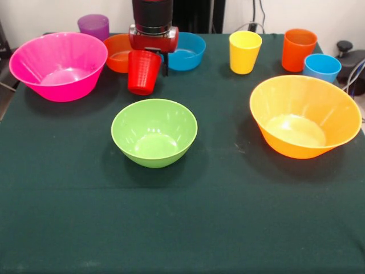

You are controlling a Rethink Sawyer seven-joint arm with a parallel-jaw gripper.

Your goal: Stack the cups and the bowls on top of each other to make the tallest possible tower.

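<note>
My gripper [155, 64] hangs from the arm at the top centre and is shut on the rim of the red cup [141, 74], held mouth up and slightly tilted. One black finger [165, 68] shows outside the cup's right wall. The green bowl [154, 132] sits just in front of it. The small orange bowl [116, 54] and small blue bowl [190, 52] sit behind, either side of the gripper. The pink bowl [59, 65] and purple cup [93, 25] are at the left. The yellow cup [244, 51], orange cup [298, 49], light blue cup [321, 67] and yellow-orange bowl [305, 116] are at the right. Nothing is stacked.
The table is covered by a dark green cloth [182, 228]. A black device with cables [349, 57] stands past the table's right edge, behind the light blue cup.
</note>
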